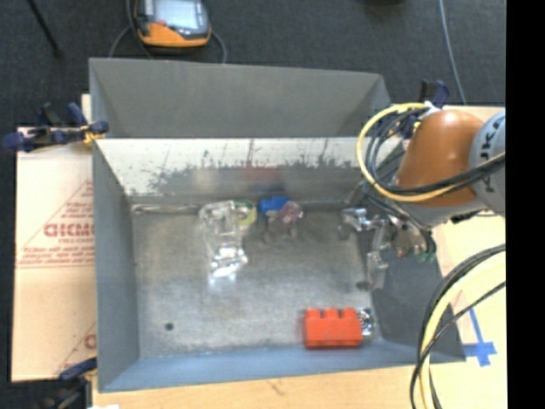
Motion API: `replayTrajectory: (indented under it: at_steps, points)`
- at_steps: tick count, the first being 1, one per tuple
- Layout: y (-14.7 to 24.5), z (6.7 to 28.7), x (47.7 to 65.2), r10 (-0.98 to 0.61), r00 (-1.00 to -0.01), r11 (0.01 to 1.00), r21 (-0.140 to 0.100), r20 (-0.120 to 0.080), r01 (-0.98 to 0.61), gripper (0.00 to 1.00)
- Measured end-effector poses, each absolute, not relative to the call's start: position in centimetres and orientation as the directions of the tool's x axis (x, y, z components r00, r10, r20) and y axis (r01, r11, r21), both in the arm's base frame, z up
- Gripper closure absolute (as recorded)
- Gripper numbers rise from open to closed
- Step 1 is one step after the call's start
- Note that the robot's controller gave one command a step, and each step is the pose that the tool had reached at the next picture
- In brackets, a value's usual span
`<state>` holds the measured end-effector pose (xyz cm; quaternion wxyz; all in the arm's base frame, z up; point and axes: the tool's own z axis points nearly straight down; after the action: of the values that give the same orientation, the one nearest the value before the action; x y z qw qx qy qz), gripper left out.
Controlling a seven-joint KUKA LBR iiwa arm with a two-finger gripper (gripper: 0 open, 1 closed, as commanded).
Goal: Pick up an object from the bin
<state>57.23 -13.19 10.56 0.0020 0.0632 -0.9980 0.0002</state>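
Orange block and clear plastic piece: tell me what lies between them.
Nothing. Between the orange block and the clear plastic piece, the camera view shows bare bin floor.

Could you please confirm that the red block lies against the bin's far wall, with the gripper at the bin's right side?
Not quite. The camera view shows the red block lying by the near wall of the bin, toward its right corner, not against the far wall. The gripper is indeed at the bin's right side.
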Motion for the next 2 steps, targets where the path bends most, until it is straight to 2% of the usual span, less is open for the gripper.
replayTrajectory:
  at_steps: [1, 2]
  points:
    - [-8.2, 7.0, 49.6, -0.197, -0.98, 0.98, 0.002, 0.004, -0.197, 0.0]
    - [-2.0, 7.2, 48.2, -0.278, -0.96, 0.96, -0.003, -0.016, -0.278, 0.0]
